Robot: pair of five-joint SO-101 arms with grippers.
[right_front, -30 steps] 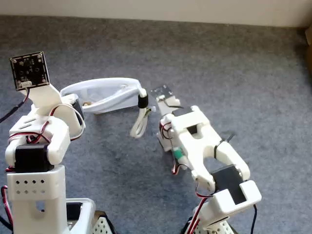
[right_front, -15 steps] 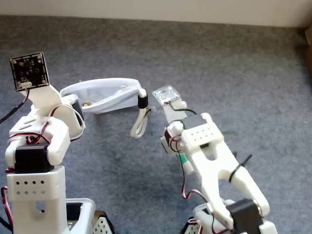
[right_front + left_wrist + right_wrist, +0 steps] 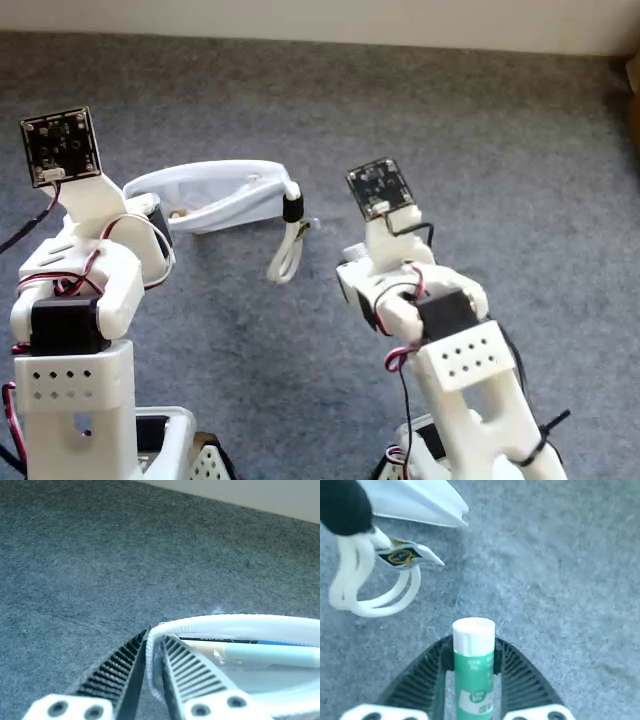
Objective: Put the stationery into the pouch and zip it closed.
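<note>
While the left hand (image 3: 156,639) pinched the end rim of the open white pouch (image 3: 260,624), pens (image 3: 270,653) inside, the right hand (image 3: 473,646) gripped a green glue stick (image 3: 473,680) near the pouch's strap loop (image 3: 375,611).

**Room & blockers round the pouch**

Grey carpet (image 3: 500,150) lies open beyond & to the right of the white see-through zip pouch (image 3: 215,195). Btwn pouch & right gripper (image 3: 473,645), w/ green-and-white glue stick (image 3: 473,670) clamped in it, the way is open carpet, but the white cord loop (image 3: 347,575) & small tag (image 3: 402,556) hang off the pouch's black end knob (image 3: 342,505). Left gripper (image 3: 154,639) pinches the pouch's other end, blocking that side. Pouch mouth gapes, w/ pale blue pen (image 3: 270,654) inside.
</note>
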